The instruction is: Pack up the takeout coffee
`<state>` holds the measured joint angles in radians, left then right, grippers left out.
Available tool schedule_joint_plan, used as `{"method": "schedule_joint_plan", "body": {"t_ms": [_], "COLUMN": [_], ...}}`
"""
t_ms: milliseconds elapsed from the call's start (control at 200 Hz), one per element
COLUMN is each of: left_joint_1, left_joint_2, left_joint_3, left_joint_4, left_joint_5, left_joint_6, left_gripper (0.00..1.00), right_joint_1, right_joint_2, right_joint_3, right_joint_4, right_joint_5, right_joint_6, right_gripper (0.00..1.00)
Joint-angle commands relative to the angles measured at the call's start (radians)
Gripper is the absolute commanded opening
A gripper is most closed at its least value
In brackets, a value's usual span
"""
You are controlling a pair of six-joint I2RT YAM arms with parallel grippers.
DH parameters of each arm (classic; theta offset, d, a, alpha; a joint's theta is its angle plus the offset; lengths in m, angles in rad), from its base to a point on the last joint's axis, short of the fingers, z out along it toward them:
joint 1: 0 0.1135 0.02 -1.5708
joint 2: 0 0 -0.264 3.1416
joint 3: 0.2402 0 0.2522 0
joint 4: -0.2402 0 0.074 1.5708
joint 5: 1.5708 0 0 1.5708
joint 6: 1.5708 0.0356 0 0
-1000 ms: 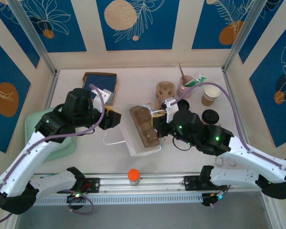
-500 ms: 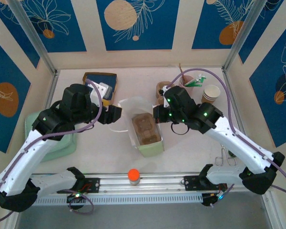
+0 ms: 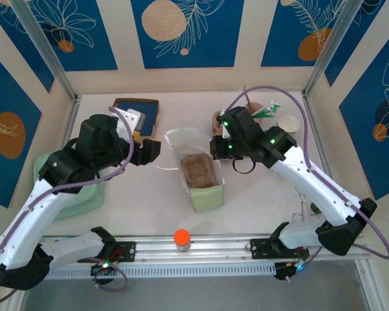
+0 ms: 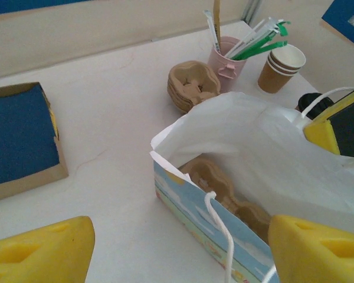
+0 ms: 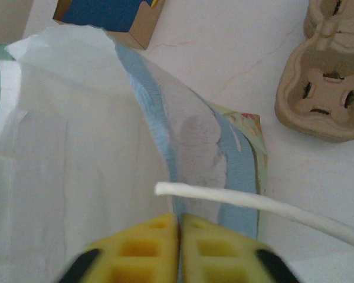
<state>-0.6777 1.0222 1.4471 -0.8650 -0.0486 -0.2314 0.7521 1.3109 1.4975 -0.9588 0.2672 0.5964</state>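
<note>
- Left tool (image 3: 149,151): fingers spread wide, empty, just left of the paper bag (image 3: 207,197).
- The bag stands mid-bench with a cup carrier (image 3: 198,170) inside (no cups yet). Its floppy white lip could fold over the mouth.
- Right tool (image 5: 178,227): nearly closed, pinching the bag's right rim. A tug may tip the bag.
- Paper cups (image 4: 281,68) sit far right, with the straw pot (image 4: 227,59) beside them.

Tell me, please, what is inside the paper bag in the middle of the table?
A brown pulp cup carrier lies on the floor of the paper bag. The bag's white wall covers part of it, so anything there is hidden.
</note>
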Motion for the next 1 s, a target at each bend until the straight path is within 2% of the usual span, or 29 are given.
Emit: {"method": "schedule_joint_plan", "body": {"t_ms": [0,85,140,280,460,590,620,635,690,785,996], "left_joint_1": [-0.008,-0.008,-0.008,-0.008,-0.006,-0.003,-0.002,-0.002,0.000,0.002,0.003], "left_joint_2": [-0.024,-0.037,-0.043,-0.062,-0.106,-0.124,-0.126,-0.126,-0.133,-0.149,-0.204], "left_joint_3": [-0.031,-0.077,-0.106,-0.163,-0.235,-0.279,-0.286,-0.290,-0.303,-0.325,-0.395], "left_joint_4": [0.024,0.044,0.058,0.085,0.125,0.147,0.150,0.153,0.157,0.171,0.236], "left_joint_5": [-0.034,-0.036,-0.033,-0.032,-0.049,-0.059,-0.060,-0.060,-0.060,-0.063,-0.034], "left_joint_6": [-0.014,-0.024,-0.030,-0.047,-0.066,-0.078,-0.081,-0.083,-0.087,-0.098,-0.106], "left_gripper": [0.78,0.78,0.78,0.79,0.80,0.80,0.80,0.80,0.80,0.81,0.81], "right_joint_1": [0.000,0.013,0.025,0.058,0.075,0.063,0.057,0.053,0.042,0.005,-0.260], "right_joint_2": [0.009,0.010,0.013,0.022,0.017,-0.004,-0.008,-0.010,-0.012,-0.025,-0.108], "right_joint_3": [0.063,0.102,0.138,0.243,0.363,0.417,0.431,0.440,0.468,0.501,0.429], "right_joint_4": [-0.061,-0.100,-0.133,-0.212,-0.323,-0.367,-0.377,-0.383,-0.403,-0.433,-0.402], "right_joint_5": [0.013,0.036,0.060,0.103,0.165,0.202,0.205,0.205,0.209,0.212,0.079], "right_joint_6": [-0.033,-0.037,-0.041,-0.049,-0.019,0.003,0.008,0.010,0.015,0.014,-0.007], "right_gripper": [0.28,0.46,0.53,0.60,0.63,0.71,0.76,0.83,1.00,0.99,0.99]}}
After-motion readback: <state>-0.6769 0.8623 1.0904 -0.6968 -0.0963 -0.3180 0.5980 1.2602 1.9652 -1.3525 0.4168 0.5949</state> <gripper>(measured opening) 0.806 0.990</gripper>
